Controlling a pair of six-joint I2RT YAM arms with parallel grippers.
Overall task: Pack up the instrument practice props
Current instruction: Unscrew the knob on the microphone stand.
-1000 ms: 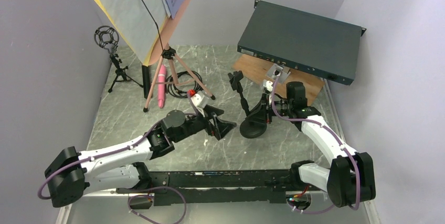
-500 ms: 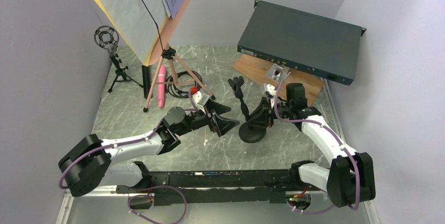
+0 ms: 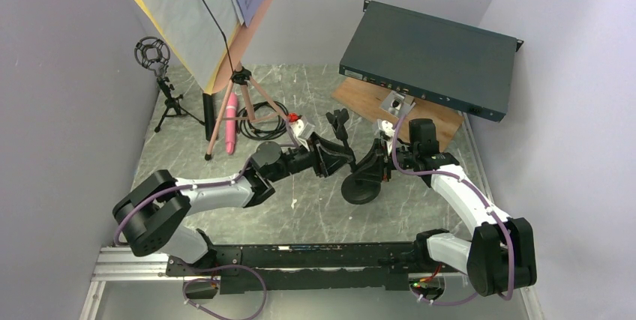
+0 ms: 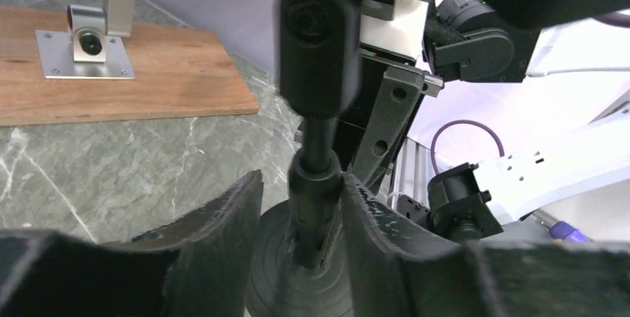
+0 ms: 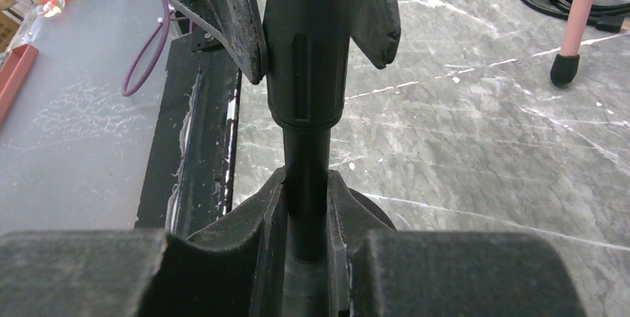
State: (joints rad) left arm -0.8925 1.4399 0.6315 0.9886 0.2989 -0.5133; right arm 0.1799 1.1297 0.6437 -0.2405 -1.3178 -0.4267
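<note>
- The round-based mic holder (image 3: 357, 191) stands at the middle of the table, its stem rising upright and leaning slightly to the upper left of the top view, with its clip at the top end.
- Both arms meet on that stem. The right gripper (image 3: 373, 170) comes in from the right of the frame and the left gripper (image 3: 341, 159) from the left, higher up.
- In the right wrist view the right gripper (image 5: 307, 213) is clamped narrow on the thin stem just above the base disc.
- In the left wrist view the left gripper (image 4: 301, 206) straddles the thicker collar. One finger touches it, while a slit of background shows on the other side, so the jaws are partly drawn in but not yet tight.
- The stem runs across both sets of jaws, so I judge that the next move depends on the left jaws closing squarely on the collar.
- The wooden board (image 3: 360, 99) lies just behind, at the upper right, and bears the teal rack box (image 3: 431, 58).
- At the upper left, well apart, stand the music desk (image 3: 241, 80) with its sheet-music pages (image 3: 172, 13), a pink microphone (image 3: 231, 121), a cable coil (image 3: 264, 119) and a shock-mount holder (image 3: 155, 54).
- Nothing stands between the jaws and the stem. The two grippers crowd each other.
</note>
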